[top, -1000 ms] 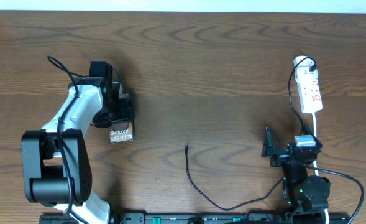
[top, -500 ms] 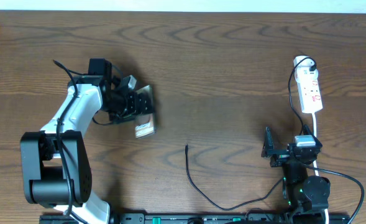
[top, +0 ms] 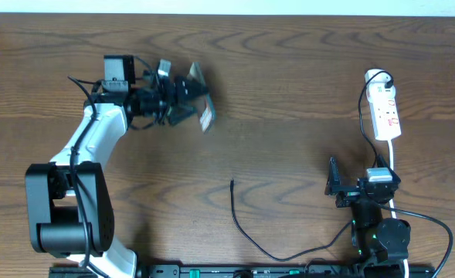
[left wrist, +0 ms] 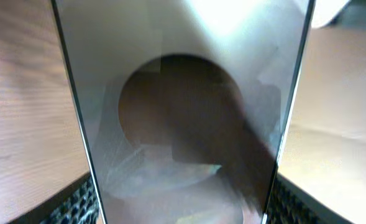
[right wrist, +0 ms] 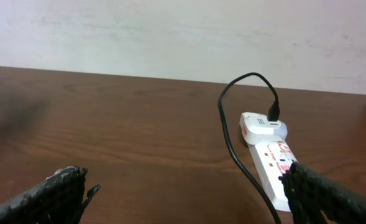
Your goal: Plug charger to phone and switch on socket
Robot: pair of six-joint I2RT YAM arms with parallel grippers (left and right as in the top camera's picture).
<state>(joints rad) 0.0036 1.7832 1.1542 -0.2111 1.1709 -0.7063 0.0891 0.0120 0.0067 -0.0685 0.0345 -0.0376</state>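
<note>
So, left claw [top: 179, 96] at ten o'clock pinches the phone [top: 201, 102] by its edges. It looks like a glossy, slippery, rigid slab. Right claw [top: 337, 185] gapes empty.

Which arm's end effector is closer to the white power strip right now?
Right. The right end effector sits open just short of the power strip; the left end effector is far across the table, holding the phone.

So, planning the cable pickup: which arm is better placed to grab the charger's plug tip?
Right. The right gripper is open and empty, while the left gripper is busy holding the phone. The charger tip lies untouched between the arms.
</note>
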